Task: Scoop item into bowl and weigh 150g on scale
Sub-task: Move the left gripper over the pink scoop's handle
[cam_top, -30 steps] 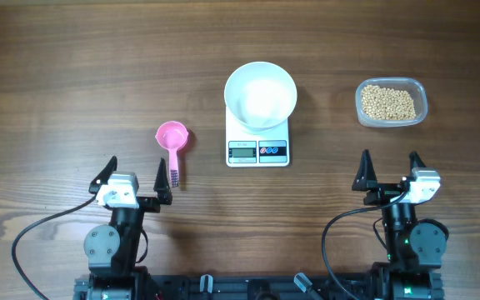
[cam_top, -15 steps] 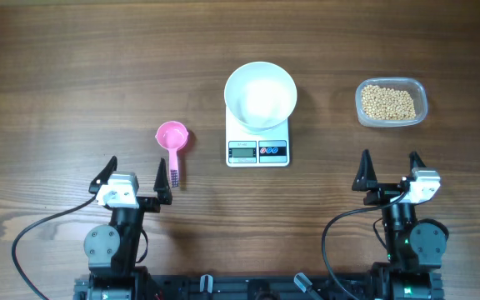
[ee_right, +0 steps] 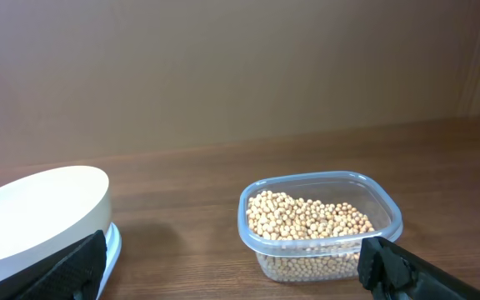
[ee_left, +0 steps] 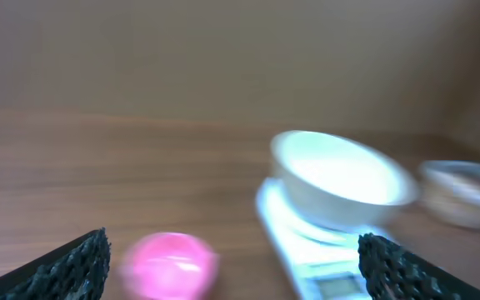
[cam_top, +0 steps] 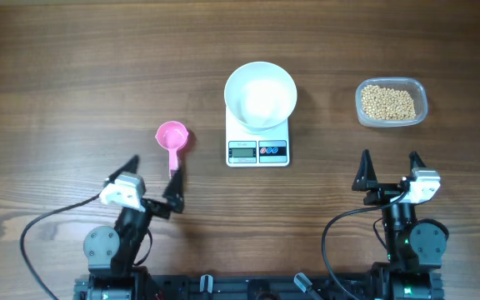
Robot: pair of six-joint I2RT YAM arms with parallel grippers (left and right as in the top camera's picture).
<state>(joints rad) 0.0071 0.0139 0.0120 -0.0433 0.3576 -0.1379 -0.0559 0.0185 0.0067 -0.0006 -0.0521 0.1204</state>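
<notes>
Layout, seen from above: the scale (cam_top: 258, 152) sits mid-desk with its display edge facing the robot. The bowl (cam_top: 260, 96) is centred on its platform, so whatever goes in is weighed directly. The display is too small to read. No beans show in the bowl.

The beans (cam_top: 389, 102) are all in a clear plastic tub (cam_top: 424, 93), well to the right of the scale and ahead of the right arm. The right wrist view shows the tub roughly half full and the bowl's edge at the left.

A pink scoop (cam_top: 172, 137) lies on the desk (cam_top: 73, 67) left of the scale, cup away from the robot and handle pointing back toward the left arm. That looks like a convenient lie for a grasp along the handle.

The left hand (cam_top: 155, 168) has its fingers spread wide and holds nothing. It is angled toward the scoop, and one fingertip is high above the handle's end. They do not touch. The left wrist view is blurred, though the scoop appears low between the fingers.

The right hand (cam_top: 389, 158) is also fully spread and empty, parked near its base and facing the tub.

Judgement: scooping has not started. The likely first step is picking up the scoop, and the tub being far from the scoop side may call for a long reach or a handover.
</notes>
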